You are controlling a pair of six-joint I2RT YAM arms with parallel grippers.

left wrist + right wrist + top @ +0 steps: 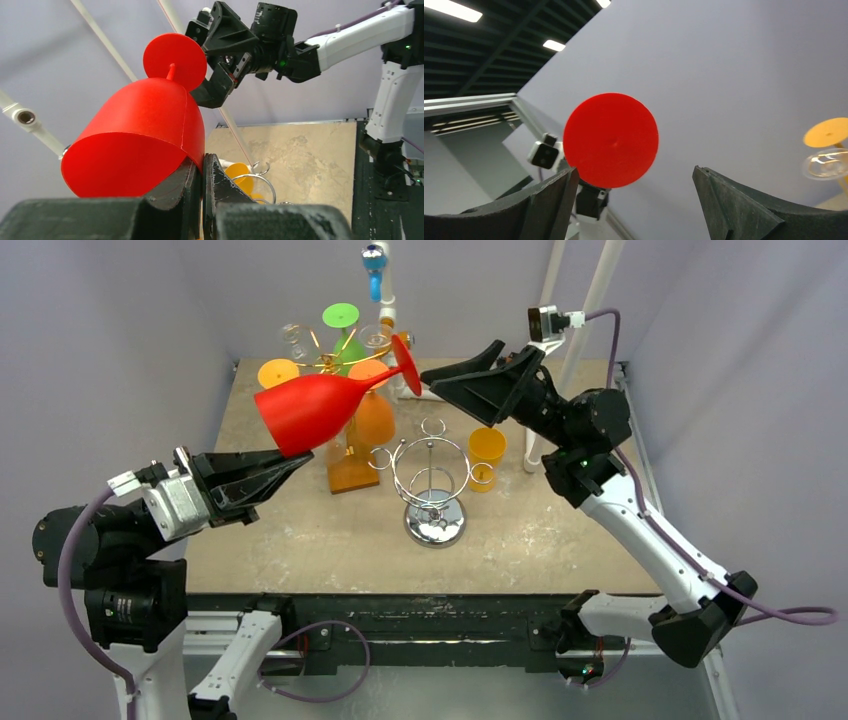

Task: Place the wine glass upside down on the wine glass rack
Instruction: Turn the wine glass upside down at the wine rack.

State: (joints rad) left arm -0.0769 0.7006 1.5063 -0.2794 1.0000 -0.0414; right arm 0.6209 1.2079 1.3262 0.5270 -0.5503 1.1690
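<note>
I start with the glassware. The red wine glass (310, 410) is off the table and well above it, over the left-centre of the tabletop. It lies tilted nearly on its side, with the mouth of the bowl facing near-left and the round foot pointing far-right. It is not on the chrome wine glass rack (433, 485), which stands on the table right of centre with its wire rings bare.

A yellow cup (487, 447) stands upright just to the right of that rack. An orange glass (372, 420) sits just left of the rack, partly hidden behind the red stem. At the far edge a gold rack (330, 362) carries several glasses hung foot-up, among them one with a green foot (341, 315) and one with a yellow-orange foot (278, 372). From here I cannot see into any of them.

The left gripper (300, 462) is clamped on the rim of the red bowl. My left wrist view shows the two fingers (187, 187) pressed almost together with the thin red wall pinched between them.

The right gripper (460, 360) is spread wide and holds nothing. It faces the glass's foot (610, 140), which sits in front of the gap. One finger's edge (559, 192) seems to overlap the disc, but I cannot tell whether they touch.
</note>
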